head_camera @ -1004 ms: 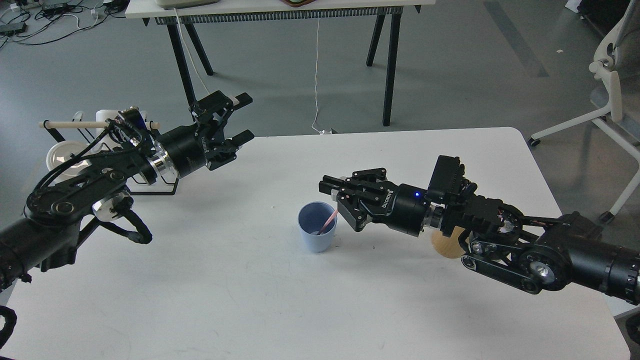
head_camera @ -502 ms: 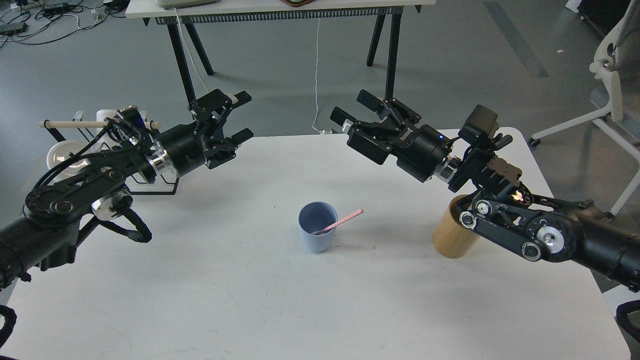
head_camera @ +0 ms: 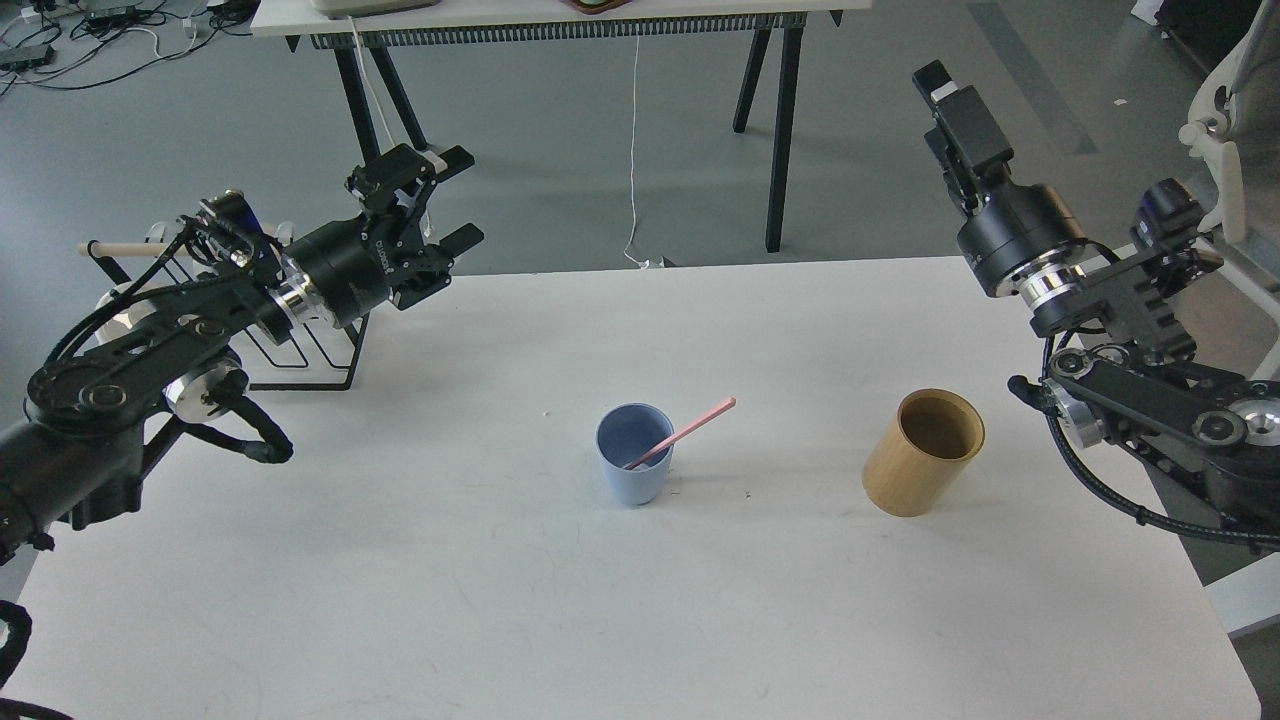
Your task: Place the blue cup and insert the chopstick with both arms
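Note:
The pale blue cup stands upright near the middle of the white table. A pink chopstick rests in it, leaning over the rim to the upper right. My left gripper is open and empty, raised over the table's far left edge, well apart from the cup. My right gripper is raised high beyond the table's far right corner and points up and away. Its fingers show as one dark block, so I cannot tell them apart. It holds nothing that I can see.
A tan wooden cylinder, open at the top, stands to the right of the cup. A black wire rack with a pale wooden rod sits at the table's left edge, behind my left arm. A white chair stands at the far right.
My right gripper let go of the chopstick, which now leans in the cup, and rose up and back to the right, uncovering the wooden cylinder. My left arm drew back slightly to the left.

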